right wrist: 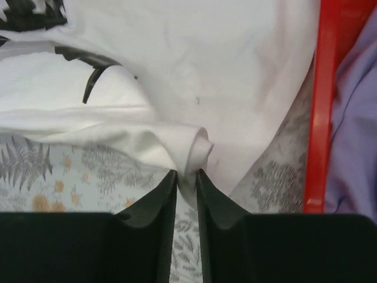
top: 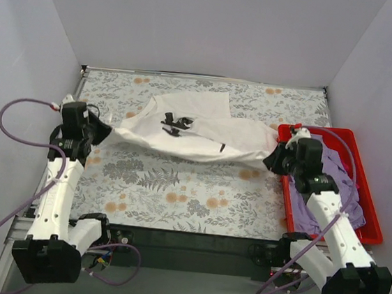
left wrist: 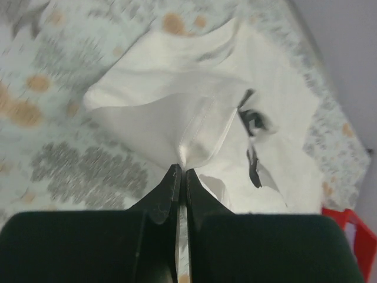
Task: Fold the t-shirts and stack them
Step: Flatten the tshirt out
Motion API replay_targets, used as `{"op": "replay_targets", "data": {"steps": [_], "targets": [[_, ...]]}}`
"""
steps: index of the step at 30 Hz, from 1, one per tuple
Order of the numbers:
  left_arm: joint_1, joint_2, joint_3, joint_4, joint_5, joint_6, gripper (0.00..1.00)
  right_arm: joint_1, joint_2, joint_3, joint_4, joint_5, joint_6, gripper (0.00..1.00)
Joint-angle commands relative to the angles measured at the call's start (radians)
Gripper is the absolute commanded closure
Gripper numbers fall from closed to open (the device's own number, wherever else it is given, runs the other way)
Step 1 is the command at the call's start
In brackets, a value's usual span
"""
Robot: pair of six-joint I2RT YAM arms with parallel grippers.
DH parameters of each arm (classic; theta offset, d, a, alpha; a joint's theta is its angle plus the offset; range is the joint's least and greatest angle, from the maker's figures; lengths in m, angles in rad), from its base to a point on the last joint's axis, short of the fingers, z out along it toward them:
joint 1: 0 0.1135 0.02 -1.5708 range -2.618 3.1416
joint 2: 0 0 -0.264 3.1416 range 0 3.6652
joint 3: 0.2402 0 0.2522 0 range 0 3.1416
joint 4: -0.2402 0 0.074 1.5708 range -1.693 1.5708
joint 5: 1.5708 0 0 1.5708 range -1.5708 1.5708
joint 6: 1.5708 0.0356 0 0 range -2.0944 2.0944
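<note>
The white t-shirt point(top: 198, 130) with a black robot-arm graphic lies crumpled and stretched across the middle of the floral cloth. My left gripper point(top: 106, 135) is shut on its left edge; the left wrist view shows the cloth point(left wrist: 177, 127) pinched between the jaws point(left wrist: 181, 171). My right gripper point(top: 276, 157) is starting to open on its right edge; the right wrist view shows a rolled fold of cloth point(right wrist: 191, 147) between its jaws point(right wrist: 187, 175). The lavender t-shirt point(top: 335, 193) lies bunched in the red bin, under my right arm.
The red plastic bin point(top: 373, 225) stands at the right edge of the table; its wall shows in the right wrist view point(right wrist: 321, 118). The floral tablecloth point(top: 177, 194) covers the table. White walls close in the back and both sides.
</note>
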Motion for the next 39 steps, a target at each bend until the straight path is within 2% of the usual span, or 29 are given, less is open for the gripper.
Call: {"op": "replay_targets", "data": {"steps": [1, 2, 3, 6, 8, 11, 15, 18, 19, 23, 28, 32, 36, 39], "targets": [[-0.014, -0.107, -0.155, -0.206, -0.113, -0.052, 1.0, -0.005, -0.128, -0.122, -0.081, -0.108, 0.12, 0.74], [-0.031, -0.132, -0.183, -0.231, -0.13, -0.073, 1.0, -0.005, -0.157, -0.148, -0.11, -0.127, 0.128, 0.7], [-0.042, -0.152, -0.206, -0.251, -0.137, -0.076, 0.95, -0.003, -0.205, -0.168, -0.159, -0.127, 0.131, 0.59], [-0.08, -0.192, -0.237, -0.279, -0.111, -0.075, 0.81, -0.003, -0.239, -0.155, -0.213, -0.113, 0.114, 0.41], [-0.095, -0.178, -0.193, -0.28, -0.106, -0.053, 0.52, -0.003, -0.216, -0.136, -0.213, -0.121, 0.085, 0.36], [-0.126, -0.128, -0.099, -0.257, -0.085, 0.022, 0.21, -0.002, -0.12, -0.086, -0.186, -0.145, 0.054, 0.35], [-0.141, 0.016, 0.005, -0.202, -0.025, 0.086, 0.2, 0.031, 0.063, -0.004, -0.152, -0.136, 0.024, 0.37], [-0.167, 0.13, 0.065, -0.141, 0.063, 0.117, 0.21, 0.101, 0.188, 0.057, -0.146, -0.095, 0.005, 0.39], [-0.183, 0.224, 0.084, -0.125, 0.067, 0.122, 0.21, 0.121, 0.219, 0.071, -0.147, -0.08, -0.001, 0.39], [-0.256, 0.432, 0.153, -0.041, 0.055, 0.14, 0.24, 0.228, 0.354, 0.137, -0.143, -0.017, -0.006, 0.39], [-0.269, 0.654, 0.24, 0.069, -0.009, 0.149, 0.27, 0.322, 0.496, 0.195, -0.143, 0.022, 0.016, 0.39], [-0.267, 0.84, 0.294, 0.07, -0.047, 0.151, 0.28, 0.36, 0.549, 0.191, -0.143, 0.003, 0.04, 0.39], [-0.26, 0.874, 0.237, 0.083, -0.078, 0.116, 0.28, 0.382, 0.556, 0.137, -0.143, 0.002, 0.056, 0.38], [-0.232, 0.842, 0.15, 0.077, -0.084, 0.073, 0.28, 0.385, 0.543, 0.082, -0.143, -0.006, 0.067, 0.38]]}}
